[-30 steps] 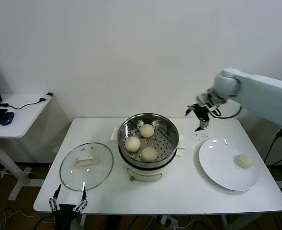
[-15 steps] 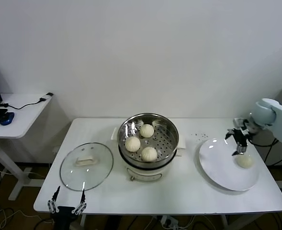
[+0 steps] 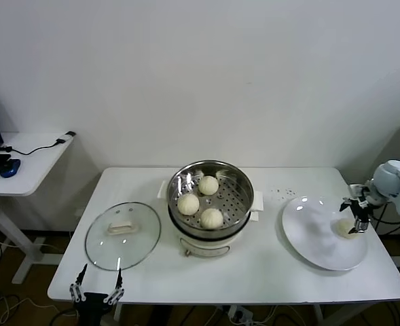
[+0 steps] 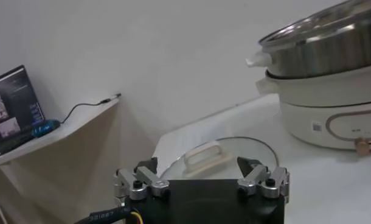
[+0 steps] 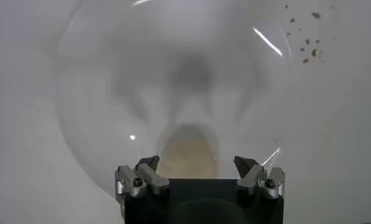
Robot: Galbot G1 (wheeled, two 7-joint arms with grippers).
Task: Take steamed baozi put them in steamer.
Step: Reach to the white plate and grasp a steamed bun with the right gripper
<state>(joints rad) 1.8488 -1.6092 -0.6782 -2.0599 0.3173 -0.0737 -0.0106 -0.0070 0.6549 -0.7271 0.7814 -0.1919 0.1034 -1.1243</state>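
Observation:
Three cream-white baozi [image 3: 208,185] [image 3: 188,204] [image 3: 212,218] lie in the shiny steel steamer [image 3: 239,180] on its white cooker base. A fourth baozi [image 3: 346,228] lies on the white plate [image 3: 315,238] at the right; it also shows in the right wrist view [image 5: 187,153]. My right gripper [image 3: 357,216] hangs open just above this baozi, its fingers either side of it and apart from it [image 5: 196,165]. My left gripper [image 3: 96,289] is open and empty, parked above the table's front left edge [image 4: 201,169].
A round glass lid [image 3: 122,235] with a white handle lies left of the steamer, and shows in the left wrist view [image 4: 205,156]. A side desk [image 3: 23,159] with a mouse and cable stands at the far left. Crumbs [image 3: 285,193] lie behind the plate.
My right gripper has moved from behind the steamer's right side out to the right and down, ending just over the baozi on the plate. The left arm has not moved.

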